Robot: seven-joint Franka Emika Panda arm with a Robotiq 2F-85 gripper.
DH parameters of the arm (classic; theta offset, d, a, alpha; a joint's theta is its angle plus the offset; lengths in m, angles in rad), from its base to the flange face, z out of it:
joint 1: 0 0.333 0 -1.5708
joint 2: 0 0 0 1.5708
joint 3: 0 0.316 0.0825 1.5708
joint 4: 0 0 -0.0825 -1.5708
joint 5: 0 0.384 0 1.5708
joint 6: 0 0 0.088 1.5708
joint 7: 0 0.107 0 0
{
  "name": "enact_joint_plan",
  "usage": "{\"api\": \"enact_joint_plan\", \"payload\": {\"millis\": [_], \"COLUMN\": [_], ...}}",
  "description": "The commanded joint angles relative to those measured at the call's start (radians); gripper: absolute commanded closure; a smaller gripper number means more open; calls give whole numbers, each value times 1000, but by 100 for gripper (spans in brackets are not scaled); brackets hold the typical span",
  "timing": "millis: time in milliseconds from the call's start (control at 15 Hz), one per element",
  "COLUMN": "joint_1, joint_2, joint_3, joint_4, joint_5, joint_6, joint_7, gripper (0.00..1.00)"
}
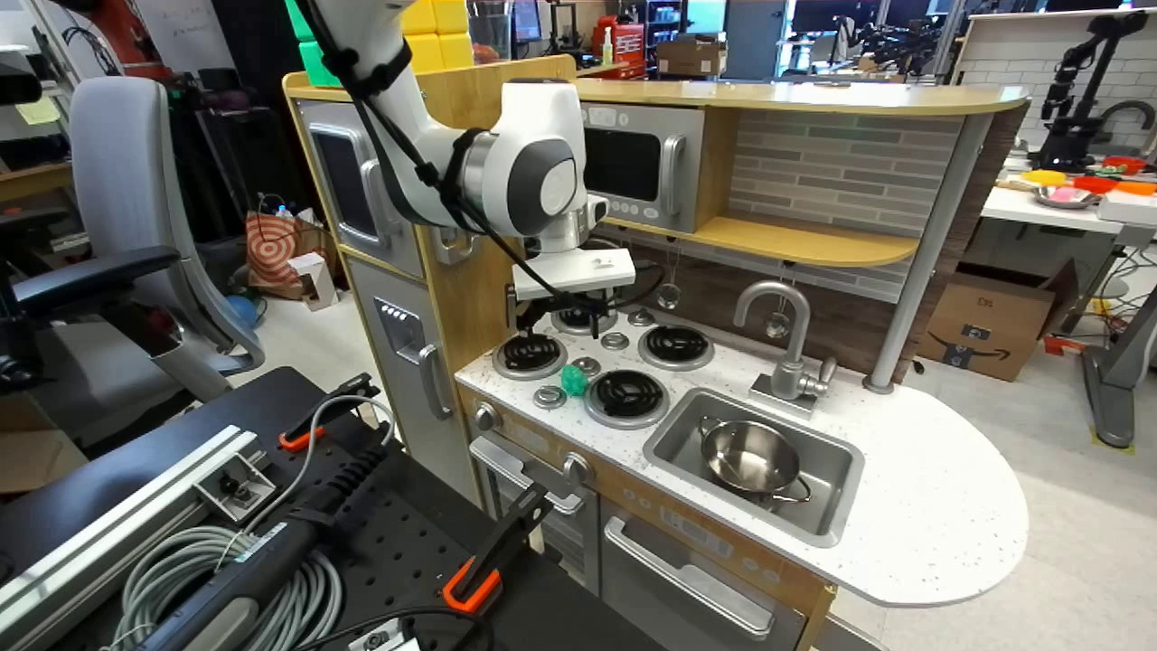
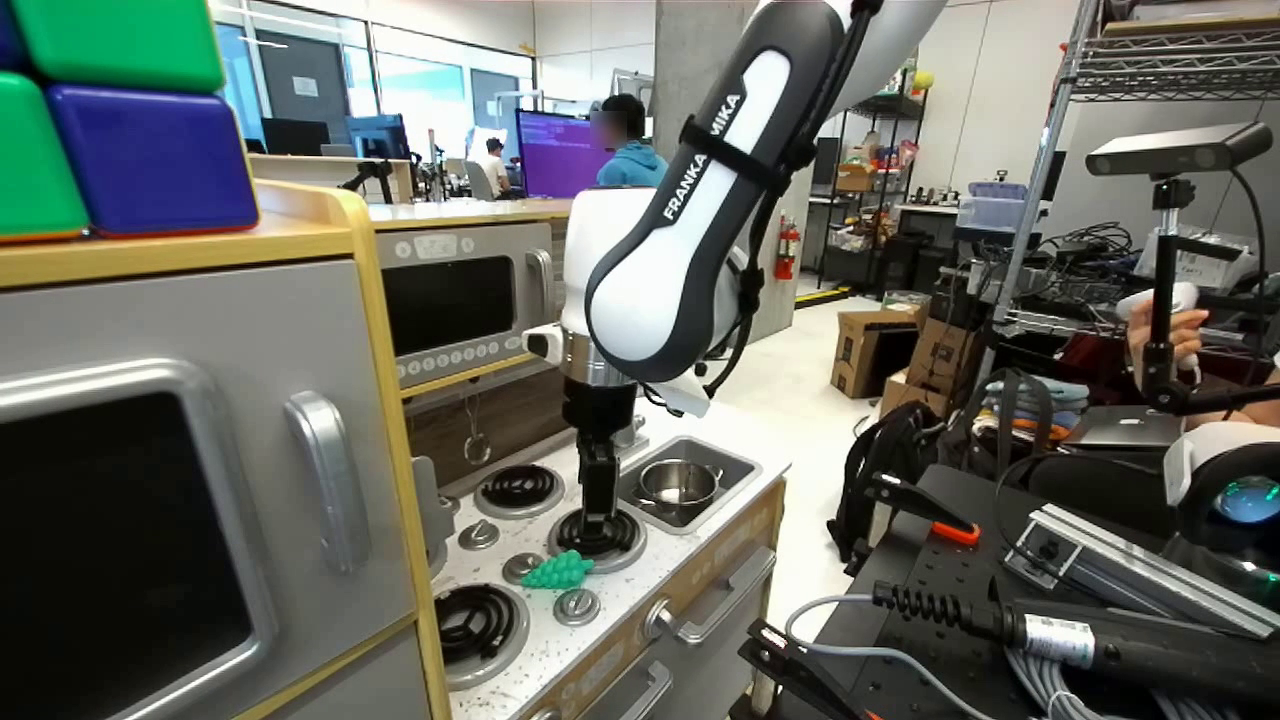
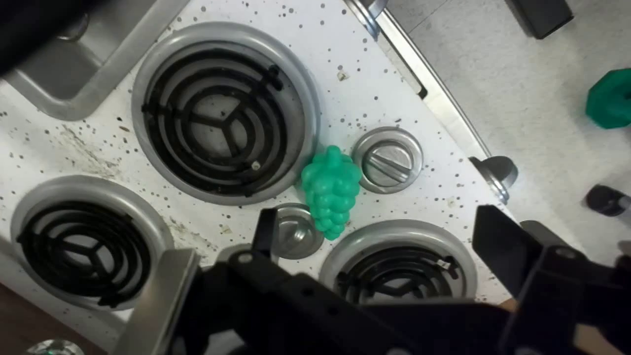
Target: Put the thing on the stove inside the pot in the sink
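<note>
My fingers (image 3: 503, 241) are wide and empty, low in wrist view, I'd guess to straddle the grapes (image 3: 333, 190) mid-frame on the stove (image 3: 340, 106); pot (image 1: 752, 457) sits mouth-up in the sink (image 1: 833, 470), presumably for catching.

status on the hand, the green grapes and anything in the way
Hand open, empty, above stove. Green toy grapes lying between burners. Knobs close beside, may crowd the grasp.
</note>
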Motion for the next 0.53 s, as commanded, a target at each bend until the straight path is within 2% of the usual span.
{"api": "enact_joint_plan", "payload": {"millis": [0,200,267,467], "joint_1": [-27,-67,-42,19], "joint_2": [0,-2,8,70], "joint_3": [30,73,45,-15], "joint_4": [8,14,21,72], "joint_5": [21,39,29,12], "joint_6": [-38,-82,-32,13], "joint_7": [-64,-138,-100,-22], "gripper": [0,0,0,0]}}
